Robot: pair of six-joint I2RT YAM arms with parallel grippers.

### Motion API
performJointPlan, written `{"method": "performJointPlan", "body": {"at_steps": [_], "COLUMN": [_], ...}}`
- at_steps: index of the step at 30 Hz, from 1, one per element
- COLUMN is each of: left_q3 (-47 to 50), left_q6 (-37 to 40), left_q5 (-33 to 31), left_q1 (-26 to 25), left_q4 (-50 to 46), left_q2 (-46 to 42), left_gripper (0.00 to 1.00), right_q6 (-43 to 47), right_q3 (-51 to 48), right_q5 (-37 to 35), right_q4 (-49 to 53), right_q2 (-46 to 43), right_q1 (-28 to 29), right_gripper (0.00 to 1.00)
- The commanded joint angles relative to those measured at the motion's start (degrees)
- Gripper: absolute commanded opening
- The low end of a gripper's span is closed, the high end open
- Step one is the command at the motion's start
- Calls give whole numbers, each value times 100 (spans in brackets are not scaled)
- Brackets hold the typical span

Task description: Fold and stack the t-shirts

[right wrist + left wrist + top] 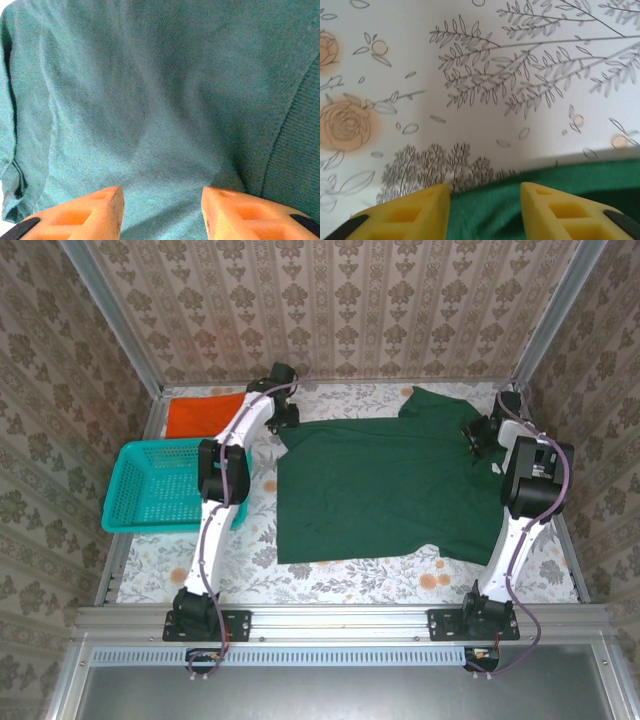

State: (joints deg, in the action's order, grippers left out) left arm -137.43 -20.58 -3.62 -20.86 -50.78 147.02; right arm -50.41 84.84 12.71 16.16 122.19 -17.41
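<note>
Jaws apart, the left end effector and right end effector sit over the limp green t-shirt; pinch its edges.

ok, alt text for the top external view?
A dark green t-shirt lies spread flat on a floral table, with the left tool at its far-left corner and the right tool over its far-right part. An orange t-shirt lies beyond a teal basket at left.
</note>
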Motion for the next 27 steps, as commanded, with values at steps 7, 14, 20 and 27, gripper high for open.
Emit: {"method": "performJointPlan", "body": {"at_steps": [7, 14, 20, 27], "left_q3": [1329, 1357, 995, 989], "left_q6": [-41, -193, -168, -215], "left_q5": [-221, -314, -366, -613], "left_q1": [-143, -120, -115, -101], "left_q4": [337, 314, 127, 16], "left_q2": [-1378, -1069, -623, -359], "left_gripper": [53, 55, 50, 47], "right_q6": [-117, -58, -30, -22], "right_q3": [-242, -162, -115, -108], "right_q5": [168, 238, 319, 329], "right_q4": [3, 14, 33, 50], "right_q2": [-149, -100, -31, -12], "right_q1": [-35, -21, -25, -24], "right_gripper": [48, 48, 48, 48]}}
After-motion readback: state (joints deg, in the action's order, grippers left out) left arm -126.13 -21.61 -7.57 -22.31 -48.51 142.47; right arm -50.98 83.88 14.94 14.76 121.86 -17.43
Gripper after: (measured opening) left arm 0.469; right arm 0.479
